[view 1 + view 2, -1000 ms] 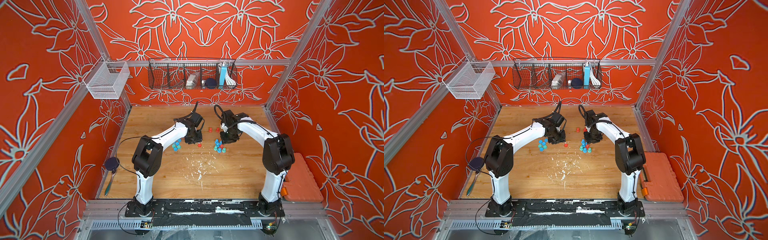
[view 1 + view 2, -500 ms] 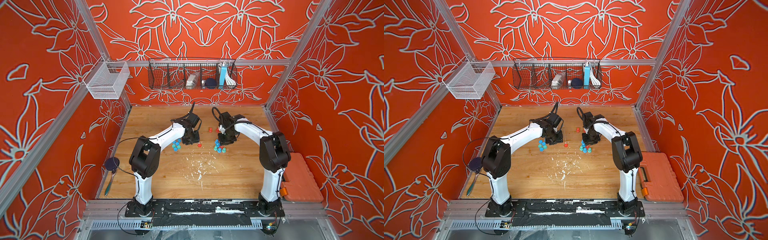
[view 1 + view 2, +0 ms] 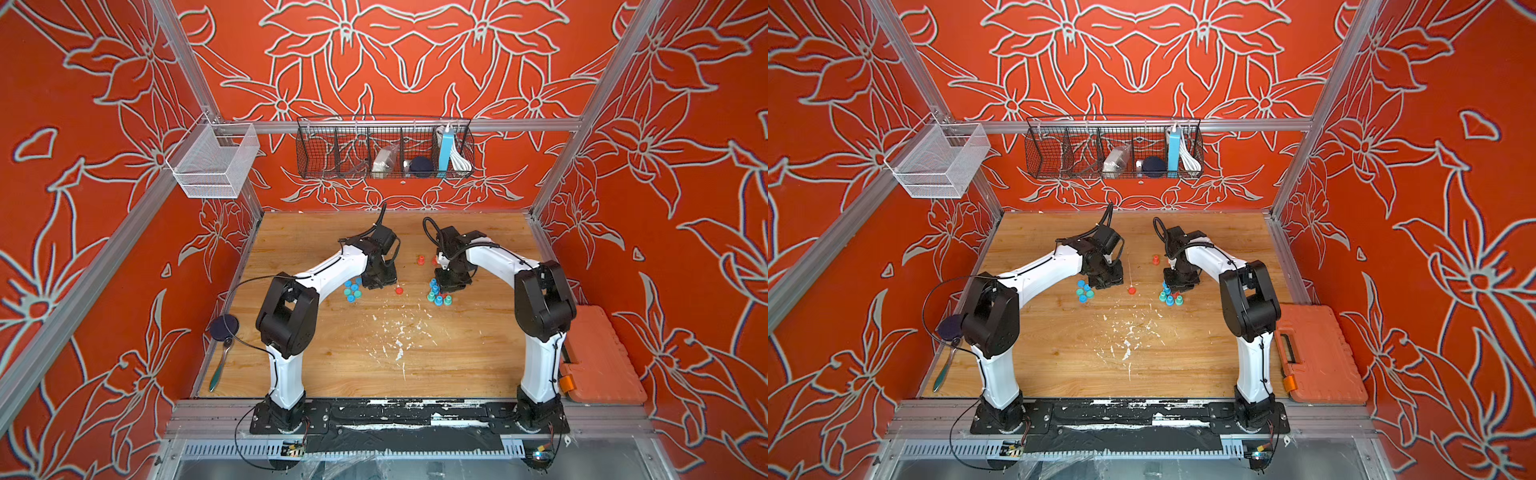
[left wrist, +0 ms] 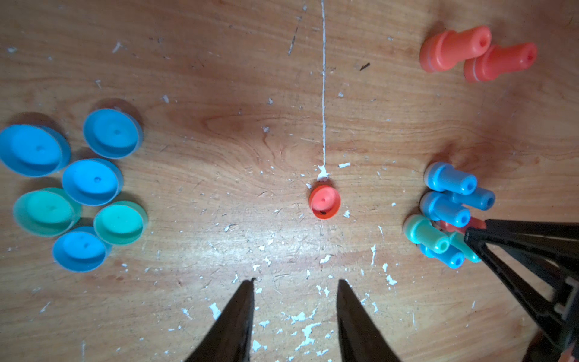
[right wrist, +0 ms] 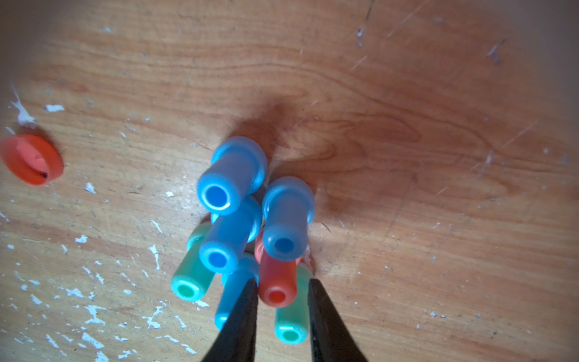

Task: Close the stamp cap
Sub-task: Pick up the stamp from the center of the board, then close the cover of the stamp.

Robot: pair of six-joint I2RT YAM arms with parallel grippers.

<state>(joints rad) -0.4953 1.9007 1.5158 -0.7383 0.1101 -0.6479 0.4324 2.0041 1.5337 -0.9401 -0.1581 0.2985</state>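
On the far half of the wooden desk [image 3: 457, 353], the right gripper [image 5: 282, 280] reaches into a huddle of blue and teal stamps [image 5: 232, 194]. Its two black fingers stand either side of the lone red stamp [image 5: 275, 269] there. Whether they are pressing on it cannot be told.

The red cap [image 4: 324, 201] lies by itself, open side up, midway between the desk's left and right edges and well apart from that stamp. The left gripper [image 4: 297, 280] hovers near it, released, with only bare wood between its fingers.

Blue and teal caps [image 4: 84, 188] are gathered toward the left edge. Two more red stamps [image 4: 451, 48] stand a small gap apart, nearer the far edge.
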